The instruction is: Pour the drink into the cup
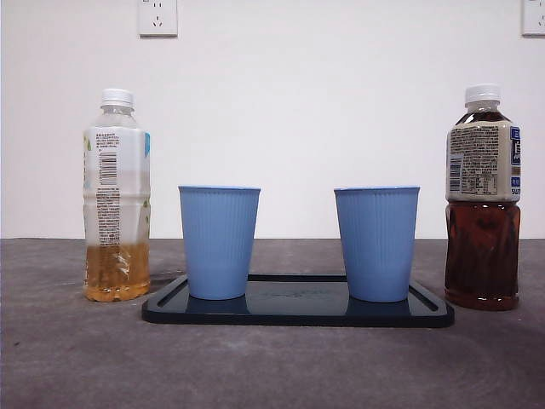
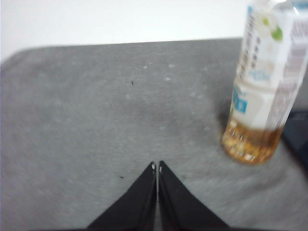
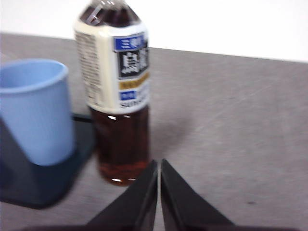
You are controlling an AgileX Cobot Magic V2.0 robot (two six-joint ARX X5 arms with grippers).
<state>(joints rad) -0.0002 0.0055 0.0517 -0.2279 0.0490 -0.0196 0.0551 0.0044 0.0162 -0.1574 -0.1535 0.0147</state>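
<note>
Grey table point(image 1: 68, 358): I saw my left gripper point(image 2: 157, 166) closed, empty, near the pale bottle point(image 2: 262, 82); right gripper point(image 3: 159, 163) closed, empty, just before the dark bottle point(image 3: 118, 96).

Both wrist views are blurred, so small label print stays unreadable. The pale tea bottle point(image 2: 262, 86) loses its cap at twelve o'clock, as does the dark tea bottle point(image 3: 118, 86). The blue cup point(image 3: 33, 113) is clipped at nine o'clock.

Front cam sat low, level across the table point(image 1: 51, 358). My wrist cams looked down close, each sharing one bottle.
</note>
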